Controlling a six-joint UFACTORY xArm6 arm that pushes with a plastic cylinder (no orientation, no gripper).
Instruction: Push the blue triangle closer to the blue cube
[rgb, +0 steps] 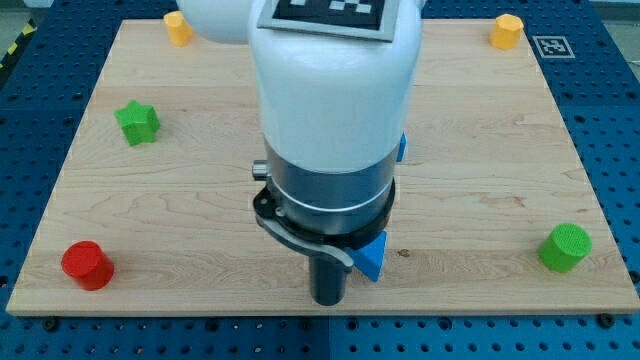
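- Closest to the lens, the white and grey arm housing (325, 110) fills the middle of the view and hides much of what lies behind it. It stands there because the rod it carries is working near the view's bottom edge.
- Under everything lies the pale wooden worktop (480, 180), set on a blue perforated base (615, 130). Its flat surface lets blocks slide when pushed.
- Below the housing, the straight dark rod comes down to my tip (329, 301). It stands just left of the blue triangle, and I cannot tell whether it touches it. There is no gripper here, so nothing can stand apart or clamp.
- A green cylinder block (565, 247) sits near the right edge, well apart from the job.
- A red cylinder block (87, 265) sits at the lower left corner, also out of the way.
- A green star-shaped block (138, 122) lies toward the upper left.
- The blue triangle block (371, 257) lies near the bottom centre, partly hidden by the housing.
- Two orange-yellow blocks (178, 27) (507, 31) sit at the top corners; their exact shape is unclear.
- The blue cube (401, 148) shows only as a sliver at the housing's right edge, above the triangle. I judge a push toward the view's top would close the gap, so my tip would do better from below.
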